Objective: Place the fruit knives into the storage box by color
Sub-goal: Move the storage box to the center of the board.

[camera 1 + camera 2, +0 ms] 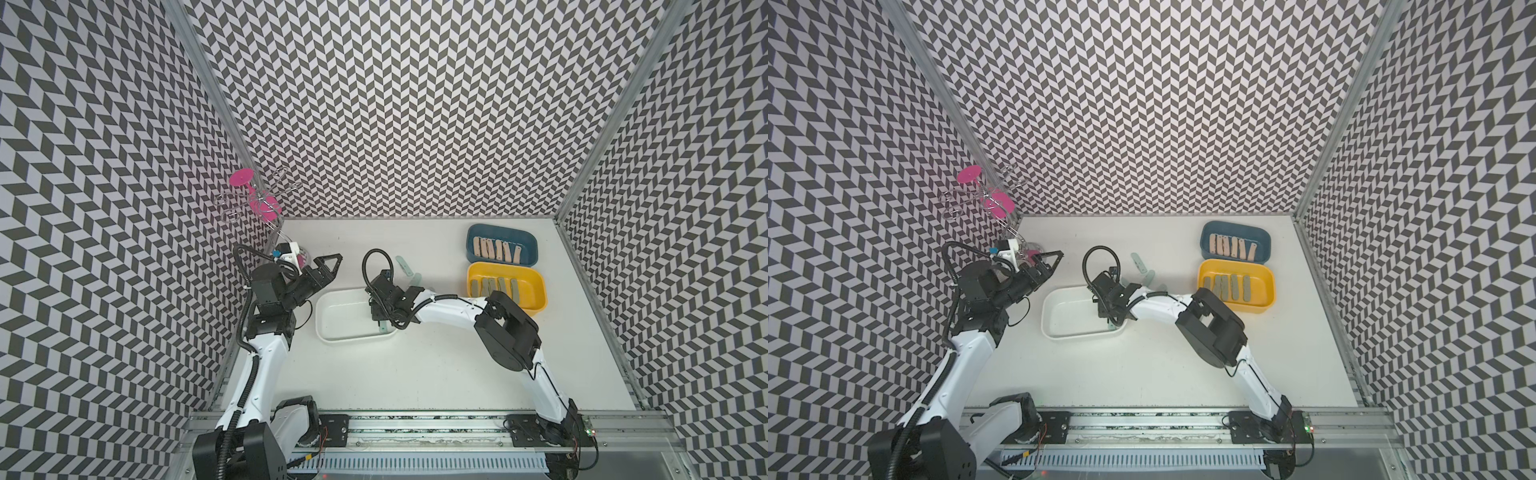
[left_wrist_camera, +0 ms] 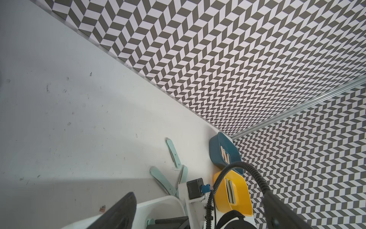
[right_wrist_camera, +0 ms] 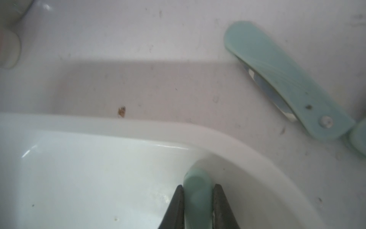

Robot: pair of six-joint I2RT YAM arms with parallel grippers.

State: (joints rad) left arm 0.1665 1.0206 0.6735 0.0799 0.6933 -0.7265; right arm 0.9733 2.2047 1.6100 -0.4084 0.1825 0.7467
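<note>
A: Logged six peach knives (image 1: 498, 251) in blue box (image 1: 533, 249), five olive knives (image 1: 500, 286) in yellow box (image 1: 540, 291), three loose mint knives (image 2: 172, 152) on white table (image 1: 415, 374); chevron walls (image 1: 415, 104)
B: Saw right gripper (image 3: 198, 186) clamping held mint knife (image 3: 197, 198) at white box (image 3: 118, 123) corner, left gripper (image 1: 328, 270) spread

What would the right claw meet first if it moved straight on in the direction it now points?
The white box. The right claw, shut on a mint knife, points into its corner, so the knife's end would probably touch the inner wall or floor first; depth is unclear.
</note>
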